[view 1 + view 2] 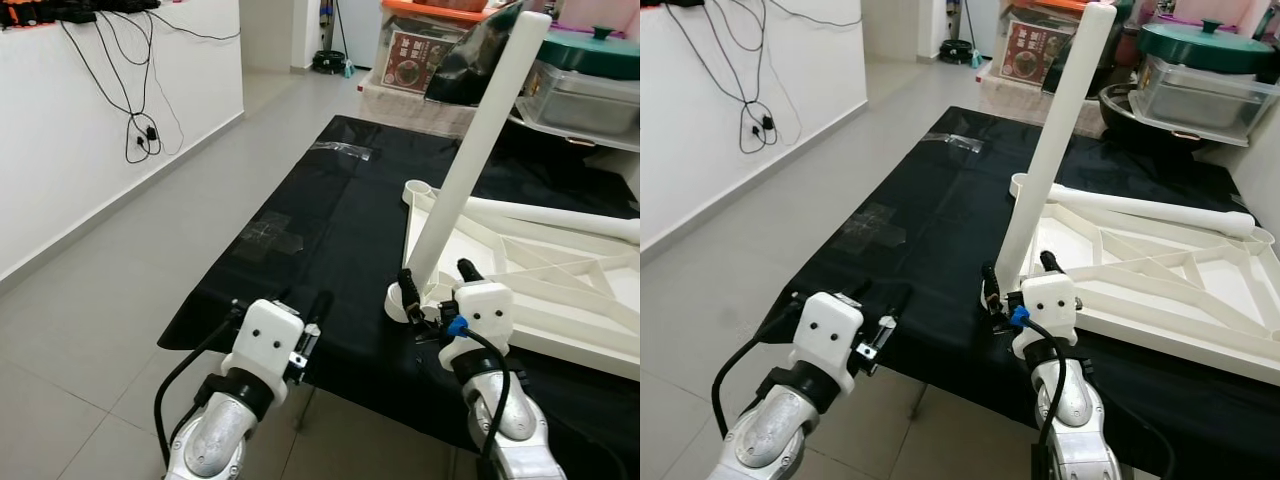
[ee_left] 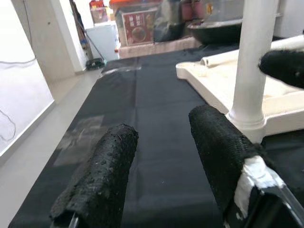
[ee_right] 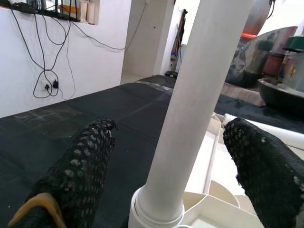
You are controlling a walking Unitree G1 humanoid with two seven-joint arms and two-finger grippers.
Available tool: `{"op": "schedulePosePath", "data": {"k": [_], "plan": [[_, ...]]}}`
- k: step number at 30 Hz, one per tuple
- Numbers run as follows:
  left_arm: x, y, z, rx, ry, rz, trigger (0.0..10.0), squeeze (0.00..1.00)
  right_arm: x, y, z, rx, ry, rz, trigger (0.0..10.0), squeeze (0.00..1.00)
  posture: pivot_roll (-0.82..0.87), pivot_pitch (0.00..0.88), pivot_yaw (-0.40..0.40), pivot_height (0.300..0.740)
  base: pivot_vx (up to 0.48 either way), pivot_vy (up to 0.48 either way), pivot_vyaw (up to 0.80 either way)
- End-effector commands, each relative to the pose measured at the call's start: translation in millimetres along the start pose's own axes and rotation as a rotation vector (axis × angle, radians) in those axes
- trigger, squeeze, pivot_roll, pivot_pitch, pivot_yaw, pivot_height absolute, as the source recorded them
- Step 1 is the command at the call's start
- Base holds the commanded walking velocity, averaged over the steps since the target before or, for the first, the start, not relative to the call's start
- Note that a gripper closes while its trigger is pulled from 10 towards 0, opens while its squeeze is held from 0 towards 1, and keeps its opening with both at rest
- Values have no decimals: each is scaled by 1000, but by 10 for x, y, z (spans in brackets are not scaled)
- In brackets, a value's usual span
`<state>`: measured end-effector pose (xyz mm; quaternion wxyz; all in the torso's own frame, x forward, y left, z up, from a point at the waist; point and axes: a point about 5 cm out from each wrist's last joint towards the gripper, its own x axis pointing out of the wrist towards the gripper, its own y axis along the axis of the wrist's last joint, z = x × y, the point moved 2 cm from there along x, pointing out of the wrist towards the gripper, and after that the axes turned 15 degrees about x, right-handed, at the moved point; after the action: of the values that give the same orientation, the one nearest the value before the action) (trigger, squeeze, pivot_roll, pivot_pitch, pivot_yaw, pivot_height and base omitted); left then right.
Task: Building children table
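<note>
Upright white leg [image 1: 470,165] sits in near corner socket of overturned tabletop [image 1: 560,290] on black mat; right tool [image 1: 438,283] released, fingers straddling leg base; left tool [image 1: 280,305] released, beside tabletop.

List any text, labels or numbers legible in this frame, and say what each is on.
Red box: its printed front label has characters beside a round picture, too small and blurred to read.
Table top, upright leg, black cloth, right gripper and left gripper: no text visible.
</note>
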<state>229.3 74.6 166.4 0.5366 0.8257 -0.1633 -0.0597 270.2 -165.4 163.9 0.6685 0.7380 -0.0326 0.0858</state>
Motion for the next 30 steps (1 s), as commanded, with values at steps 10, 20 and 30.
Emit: {"op": "schedulePosePath", "data": {"k": [10, 20, 30], "plan": [[-14, -36, 15, -6, -18, -20, 10000, 0, 3, -41, -57, 63, 40, -26, 10000, 0, 102, 63, -67, 740, 0, 480, 0], [-2, -67, -73, -19, 35, -43, 10000, 0, 151, -55, -311, 109, 109, -34, 10000, 0, 107, 63, -68, 740, 0, 48, -366], [21, -73, -220, -74, 131, -62, 10000, 0, 238, -89, -507, 113, 192, -39, 10000, 0, 113, 54, -70, 740, 0, 0, -480]]}}
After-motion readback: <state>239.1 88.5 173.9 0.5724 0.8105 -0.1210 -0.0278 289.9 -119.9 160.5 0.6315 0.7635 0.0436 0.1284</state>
